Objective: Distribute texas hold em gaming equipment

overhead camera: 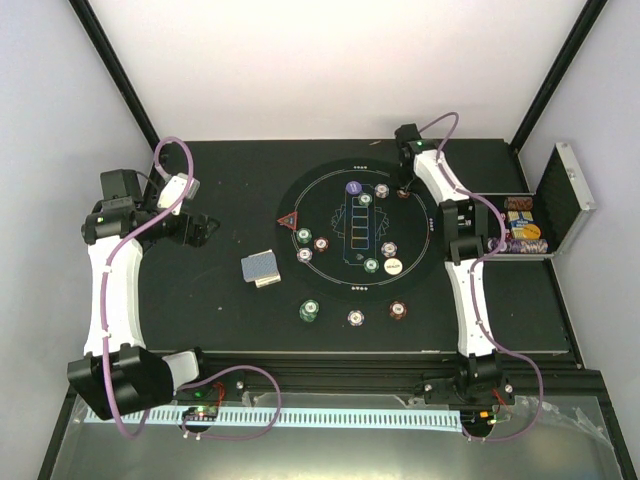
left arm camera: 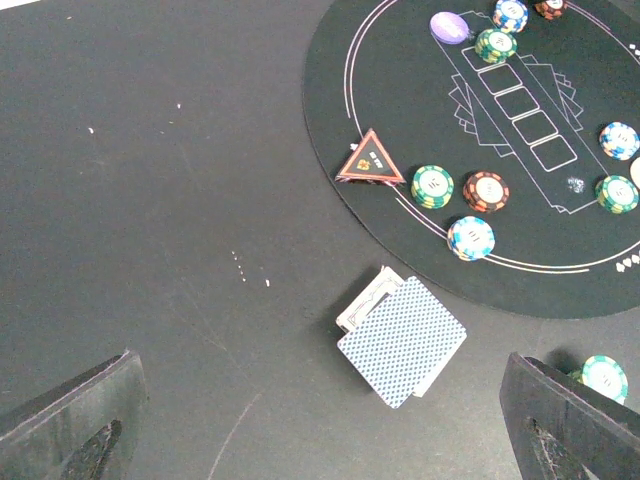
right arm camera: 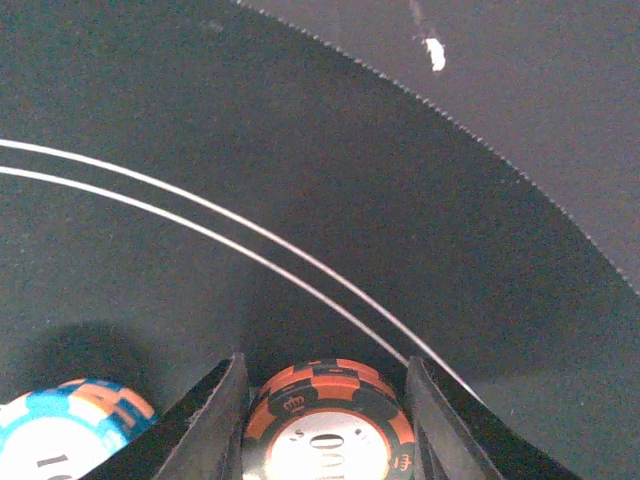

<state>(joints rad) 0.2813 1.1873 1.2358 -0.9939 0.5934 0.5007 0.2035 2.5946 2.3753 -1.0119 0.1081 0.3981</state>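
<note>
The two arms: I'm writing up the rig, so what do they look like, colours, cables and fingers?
Both the left arm and right arm have white shells on the long links and black joints and bases. A mauve cable loops along each. Small green lights glow on them. The wrist views show dark grey, wedge-shaped fingers.

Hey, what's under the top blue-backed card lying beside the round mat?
More cards, their pale edges peeking out at its left and lower right. The top card hides how many there are and their faces.
</note>
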